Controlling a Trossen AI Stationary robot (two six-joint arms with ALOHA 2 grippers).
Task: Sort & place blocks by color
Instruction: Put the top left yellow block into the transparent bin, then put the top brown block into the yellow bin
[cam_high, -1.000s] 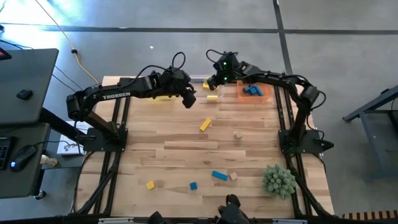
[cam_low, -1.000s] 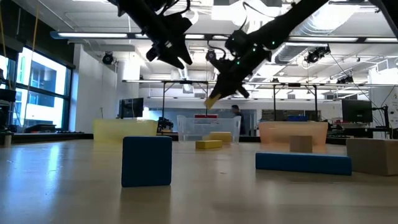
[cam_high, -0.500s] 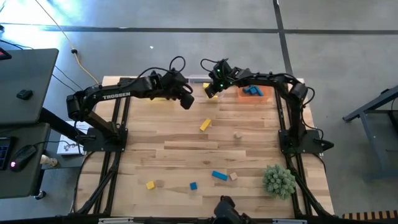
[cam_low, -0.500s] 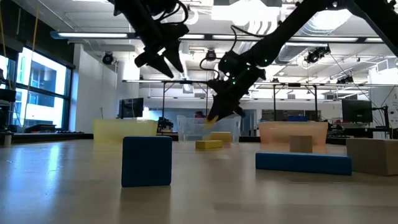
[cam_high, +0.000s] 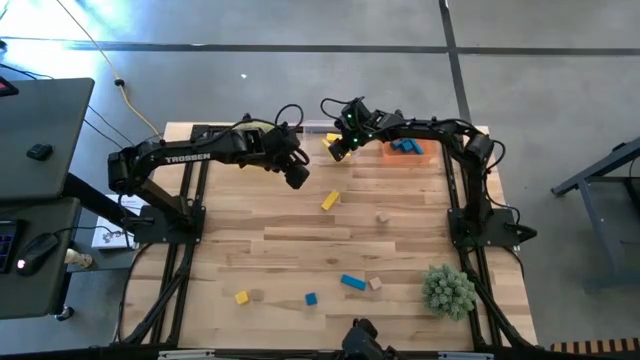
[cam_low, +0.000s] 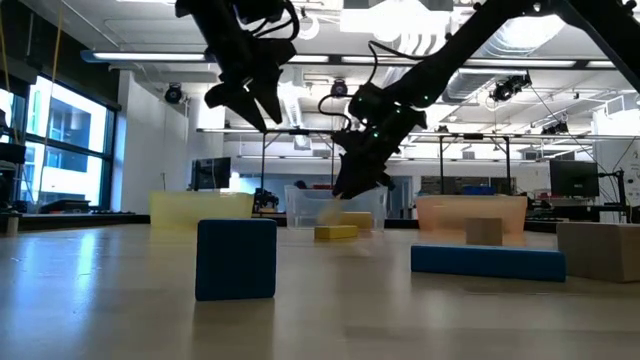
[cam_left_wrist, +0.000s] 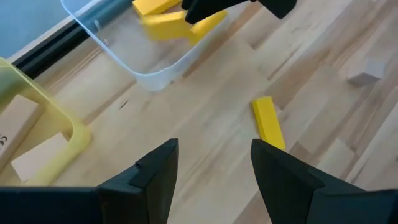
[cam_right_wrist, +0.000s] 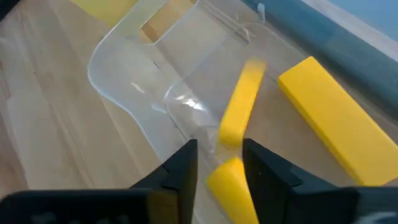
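— Seen from straight above, where do the two stand?
— The right gripper (cam_high: 338, 148) hangs over the clear plastic tub (cam_high: 315, 130) at the far edge. The left gripper (cam_high: 296, 176) hovers beside it over bare boards, and a long yellow wooden bar (cam_high: 330, 200) lies flat on the table just past it.

— And from table height?
— Both are up in the air. The blue wooden cube (cam_low: 236, 258) and the flat blue wooden bar (cam_low: 487, 260) sit in the foreground, well apart from either.

— The left wrist camera?
— Its own fingers are spread wide with only table between them. The long yellow bar lies off to one side, beyond one fingertip. Farther off, a blurred yellow wooden block (cam_left_wrist: 165, 28) is inside the clear tub's wall, just under the other arm's dark tips.

— The right wrist camera?
— Fingers parted, but narrowly. The blurred block shows in the gap and just beyond the tips, tilted. It is smeared while the fingers are sharp, so it looks loose, not pinched. A broad yellow wooden slab (cam_right_wrist: 329, 127) lies in the tub beside it.
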